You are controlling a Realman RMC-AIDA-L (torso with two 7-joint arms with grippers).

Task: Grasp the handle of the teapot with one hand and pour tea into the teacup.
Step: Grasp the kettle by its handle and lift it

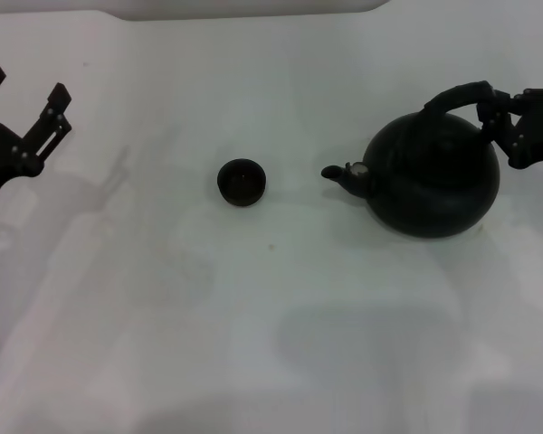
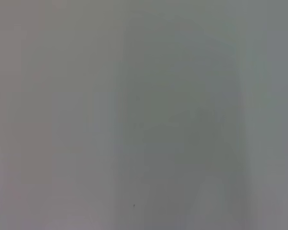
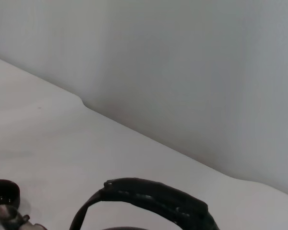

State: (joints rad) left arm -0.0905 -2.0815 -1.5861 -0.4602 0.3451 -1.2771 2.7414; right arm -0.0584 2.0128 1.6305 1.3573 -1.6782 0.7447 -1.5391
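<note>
The right gripper (image 1: 490, 116) grips the handle (image 1: 454, 95) of the pot (image 1: 432, 176), spout facing the cup (image 1: 242, 182), while the left gripper (image 1: 25, 101) hangs wide open, well apart.

The teapot (image 1: 434, 179) is a large round matte black pot standing upright, its short curved spout pointing toward the teacup. A small pale mark sits at the spout's base. The handle (image 1: 454, 96), a thick black textured hoop, arches over the teapot's top. The teacup (image 1: 242, 182), small, round, dark, handleless, stands upright, well apart from the spout's tip.
</note>
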